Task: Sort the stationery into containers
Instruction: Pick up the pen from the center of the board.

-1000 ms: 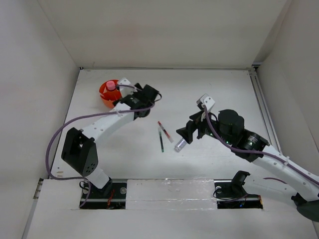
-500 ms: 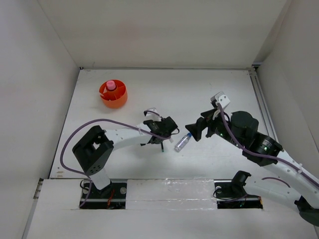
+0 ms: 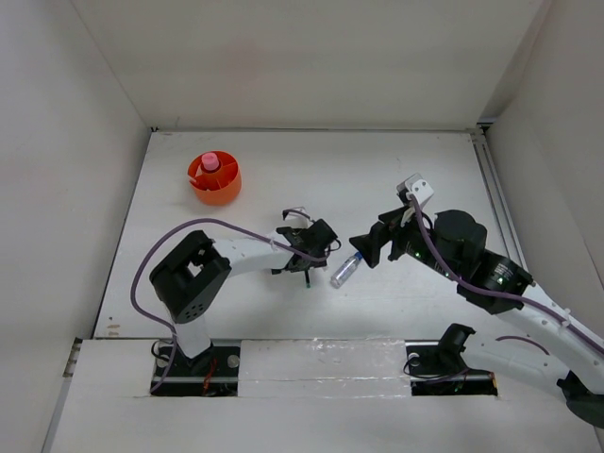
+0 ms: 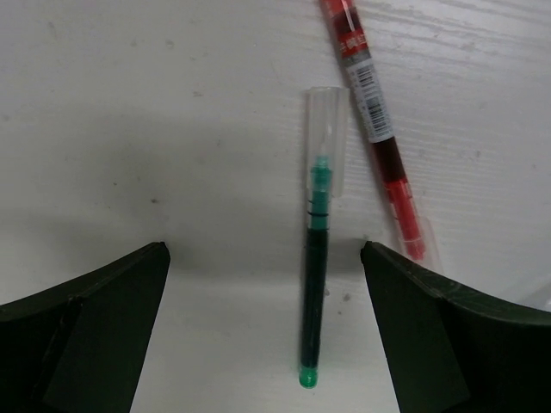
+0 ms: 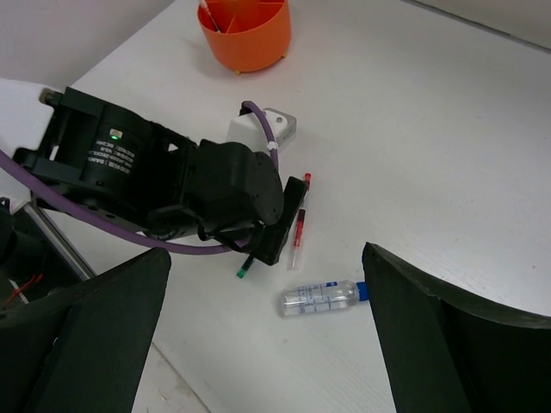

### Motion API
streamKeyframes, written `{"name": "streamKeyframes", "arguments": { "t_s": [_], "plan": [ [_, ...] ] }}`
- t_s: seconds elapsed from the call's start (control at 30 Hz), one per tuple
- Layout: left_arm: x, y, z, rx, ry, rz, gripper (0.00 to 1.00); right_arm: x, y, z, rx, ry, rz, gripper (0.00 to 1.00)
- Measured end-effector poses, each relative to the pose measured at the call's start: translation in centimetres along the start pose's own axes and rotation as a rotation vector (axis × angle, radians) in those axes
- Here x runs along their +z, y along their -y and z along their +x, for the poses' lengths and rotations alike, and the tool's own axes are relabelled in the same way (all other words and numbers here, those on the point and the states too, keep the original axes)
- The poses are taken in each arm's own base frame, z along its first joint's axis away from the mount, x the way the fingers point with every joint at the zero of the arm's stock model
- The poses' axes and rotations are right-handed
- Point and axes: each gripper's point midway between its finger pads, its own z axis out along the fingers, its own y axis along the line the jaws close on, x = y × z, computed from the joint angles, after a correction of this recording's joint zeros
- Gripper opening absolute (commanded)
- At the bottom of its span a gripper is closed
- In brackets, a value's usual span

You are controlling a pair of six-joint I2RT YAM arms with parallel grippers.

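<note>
Left pincer [image 4: 263,254], jaws spread, straddles slim dark-green pen [image 4: 313,292], clear-capped, beside translucent red pen [image 4: 379,146]; right pincer [image 5: 265,256], likewise spread, above clear cylindrical bottle [image 5: 318,298] on matte tabletop [image 4: 129,103].

My left arm [image 3: 241,253] starts from its base at the near left, folds sharply at the elbow and lays its forearm out to the right, ending near the middle. Its wrist is turned so that my left hand [image 4: 263,249] faces down at a slant, the two dark fingers [image 4: 95,327] spread wide apart. My right arm [image 3: 491,278] comes in from the near right, climbing and reaching left toward the middle. My right hand [image 5: 265,254] tilts down and to the left, held higher than the other, with both of its fingers [image 5: 448,344] parted just as wide. The two hands sit near each other without touching.
</note>
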Motion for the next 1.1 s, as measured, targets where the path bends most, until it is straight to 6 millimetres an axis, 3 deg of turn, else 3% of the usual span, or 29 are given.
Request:
{"name": "streamKeyframes", "arguments": {
  "t_s": [0.2, 0.33, 0.53, 0.7, 0.83, 0.93, 0.97, 1.0, 1.03, 1.1],
  "plan": [
    [0.5, -1.1, 0.1, 0.018, 0.009, -0.062, 0.90, -0.1, 0.0, 0.0, 0.001, 0.006, -0.001, 0.99],
    [0.5, -1.2, 0.0, 0.016, 0.013, -0.071, 0.83, -0.2, 0.0, 0.0, 0.001, 0.010, -0.004, 0.99],
    [1.2, -0.2, -0.7, 0.008, 0.038, -0.085, 0.78, -0.2, -0.1, 0.1, 0.002, 0.016, -0.011, 0.99],
    [1.7, 0.3, -1.3, -0.009, 0.059, -0.077, 0.66, -0.4, -0.1, -0.2, 0.003, 0.028, -0.013, 0.99],
    [2.0, 0.2, -1.8, -0.014, 0.068, -0.080, 0.54, -0.4, -0.1, -0.2, 0.004, 0.029, -0.014, 0.99],
    [2.1, 0.2, -1.9, -0.012, 0.074, -0.080, 0.38, -0.4, -0.1, -0.2, 0.004, 0.029, -0.014, 0.99],
    [2.1, 0.2, -1.9, -0.011, 0.076, -0.081, 0.31, -0.4, -0.2, -0.2, 0.004, 0.029, -0.014, 0.99],
    [2.1, 0.1, -1.9, -0.010, 0.078, -0.082, 0.15, -0.4, -0.2, -0.2, 0.004, 0.029, -0.016, 0.99],
    [2.1, 0.1, -2.0, -0.012, 0.081, -0.083, 0.05, -0.4, -0.2, -0.2, 0.004, 0.029, -0.017, 0.99],
    [2.2, 0.0, -2.0, -0.009, 0.088, -0.087, 0.00, -0.4, -0.2, -0.2, 0.003, 0.028, -0.018, 0.99]
  ]
}}
